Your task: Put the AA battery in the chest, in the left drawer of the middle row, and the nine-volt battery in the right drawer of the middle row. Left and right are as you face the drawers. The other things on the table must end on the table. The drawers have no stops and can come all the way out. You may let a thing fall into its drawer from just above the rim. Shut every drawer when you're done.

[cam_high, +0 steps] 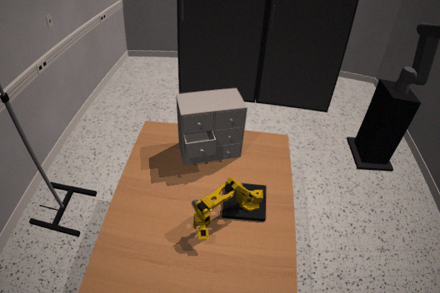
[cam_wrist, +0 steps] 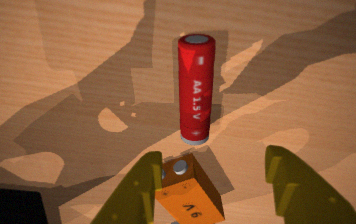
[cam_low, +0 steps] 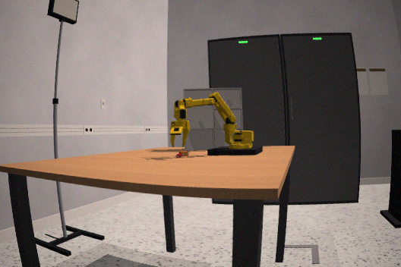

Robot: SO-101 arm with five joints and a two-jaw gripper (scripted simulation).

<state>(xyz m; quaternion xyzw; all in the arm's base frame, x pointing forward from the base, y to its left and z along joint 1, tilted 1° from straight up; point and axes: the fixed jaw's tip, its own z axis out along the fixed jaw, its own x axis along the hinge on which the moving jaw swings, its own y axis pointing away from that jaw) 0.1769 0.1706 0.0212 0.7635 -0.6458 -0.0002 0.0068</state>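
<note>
The red cylindrical AA battery [cam_wrist: 196, 89] lies flat on the wooden table [cam_wrist: 60, 60], upper centre of the wrist view, with the orange block-shaped nine-volt battery [cam_wrist: 190, 194] just below it, nearly end to end. The yellow gripper [cam_wrist: 215, 187] hangs above them, its jaws part spread and pinching nothing, straddling the nine-volt, probably lining up a grasp. Further up the top view, the grey chest [cam_high: 211, 101] has its middle-left drawer [cam_high: 199, 137] pulled out, ready to receive the AA.
</note>
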